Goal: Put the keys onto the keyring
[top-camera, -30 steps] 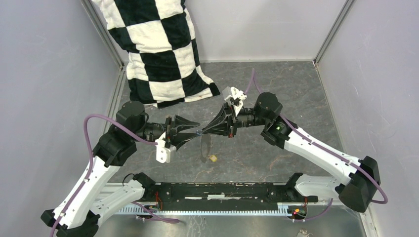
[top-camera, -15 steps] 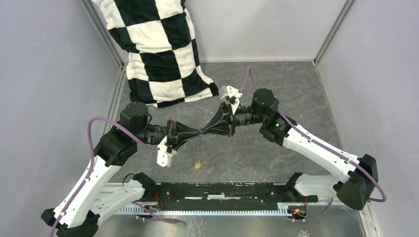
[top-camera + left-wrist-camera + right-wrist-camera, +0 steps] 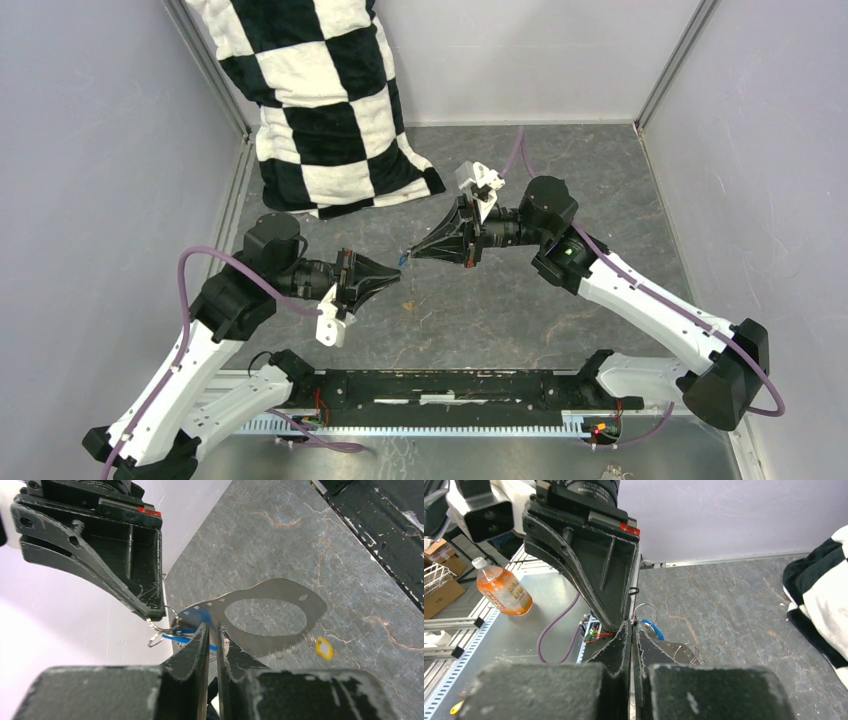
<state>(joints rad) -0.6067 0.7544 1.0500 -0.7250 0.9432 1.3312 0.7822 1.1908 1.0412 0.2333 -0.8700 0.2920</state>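
The left gripper [image 3: 213, 628] is standing narrow, with only a slit showing between its fingers. Something blue is crossing that slit, but whether the fingers are pinching it cannot be told. The right gripper [image 3: 631, 625] is standing fully shut, facing the left one tip to tip and just apart from it; what it is pinching is too small to resolve.

Between the two tips the blue key [image 3: 184, 629] is sitting beside a small wire coil [image 3: 161, 628]. From there the keyring [image 3: 272, 589] is hanging out as a thin grey oval loop above the table [image 3: 310, 545]. The yellow key [image 3: 324, 648] is showing just beside the loop's far end; whether it is threaded cannot be told.

The step in hand is judged to be feeding the blue key onto the loop. For a clean result:
- Use the shut right gripper as the fixed anchor.
- Grip only the loop's end with the left fingers, not the key's head.
- Hold the tips near each other so the floppy loop is not swinging.
- Confirm the threading in both wrist views before releasing.
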